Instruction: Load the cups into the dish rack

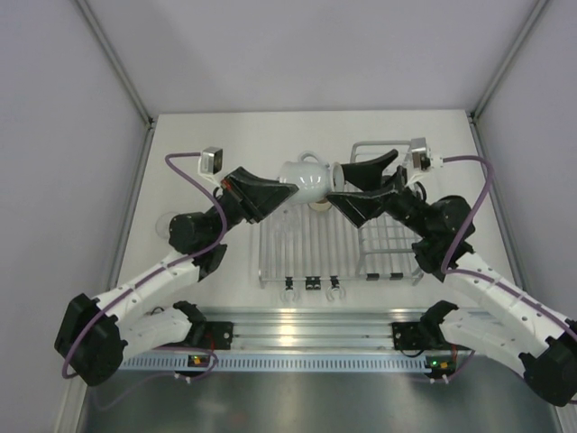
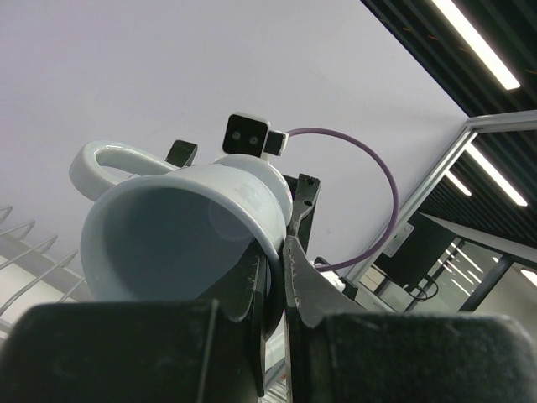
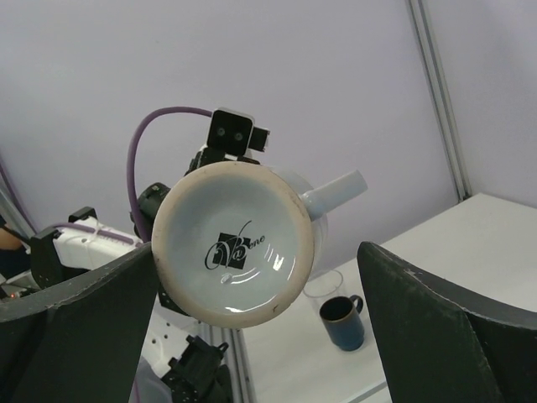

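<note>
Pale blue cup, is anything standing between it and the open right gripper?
Nothing visible does. The left gripper pinches the rim of the pale blue cup, holding it in the air, and the cup's base faces the open right gripper with only empty space between them.

**A:** How much of the dish rack (image 1: 306, 262) shows from above?

**B:** Most of it, including much of its flat bars. The far ends lie under the pale blue cup (image 1: 302, 179), and the right arm (image 1: 433, 234) covers part of the basket section.

**A:** The other cups?

**B:** From the right wrist, the clear cup (image 3: 321, 284) has its lower part behind the dark blue mug (image 3: 342, 323). From above, the left arm (image 1: 194, 233) covers that corner. A pale round shape (image 1: 162, 225) beside it is too faint to name.

**A:** And the grip?

**B:** The left gripper (image 2: 273, 264) hides the cup's lower rim in its own wrist view. From the right wrist, the cup's base blocks it. The script (image 3: 235, 250) printed there is in plain view. The right gripper (image 3: 256, 252) has both fingers cut off at the bottom of that view.
</note>
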Motion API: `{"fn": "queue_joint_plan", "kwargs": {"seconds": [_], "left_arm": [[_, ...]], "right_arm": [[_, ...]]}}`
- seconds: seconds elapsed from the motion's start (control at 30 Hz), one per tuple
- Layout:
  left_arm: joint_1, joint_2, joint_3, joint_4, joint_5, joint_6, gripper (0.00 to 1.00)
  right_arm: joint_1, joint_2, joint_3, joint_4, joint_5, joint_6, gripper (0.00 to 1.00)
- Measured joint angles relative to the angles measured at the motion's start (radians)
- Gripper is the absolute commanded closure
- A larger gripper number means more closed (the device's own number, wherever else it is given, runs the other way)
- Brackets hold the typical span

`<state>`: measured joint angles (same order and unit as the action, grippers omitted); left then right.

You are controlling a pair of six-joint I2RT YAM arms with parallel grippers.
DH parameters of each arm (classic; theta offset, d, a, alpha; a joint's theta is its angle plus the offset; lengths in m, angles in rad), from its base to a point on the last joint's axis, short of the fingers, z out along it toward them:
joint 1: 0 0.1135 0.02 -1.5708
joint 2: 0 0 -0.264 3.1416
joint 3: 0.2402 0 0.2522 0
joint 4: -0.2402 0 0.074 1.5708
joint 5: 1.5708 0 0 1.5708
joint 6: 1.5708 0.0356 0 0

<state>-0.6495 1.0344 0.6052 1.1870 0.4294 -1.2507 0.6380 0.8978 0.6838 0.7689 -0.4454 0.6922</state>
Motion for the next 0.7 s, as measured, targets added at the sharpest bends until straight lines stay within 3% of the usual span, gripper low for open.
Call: {"fn": "queue_joint_plan", "kwargs": {"seconds": [0.6, 0.63, 0.7], "left_arm": [[0.0, 0.009, -0.016, 0.011, -0.001, 0.0, 1.0], [0.0, 0.01, -0.018, 0.014, -0.003, 0.0, 1.0], [0.0, 0.01, -0.024, 0.016, -0.003, 0.0, 1.0]], "right_arm": [[0.0, 0.063, 0.038, 0.014, -0.029, 0.016, 0.01], [0.0, 0.063, 0.038, 0.014, -0.029, 0.016, 0.02], [0.0, 0.063, 0.038, 0.015, -0.029, 0.015, 0.15]]}}
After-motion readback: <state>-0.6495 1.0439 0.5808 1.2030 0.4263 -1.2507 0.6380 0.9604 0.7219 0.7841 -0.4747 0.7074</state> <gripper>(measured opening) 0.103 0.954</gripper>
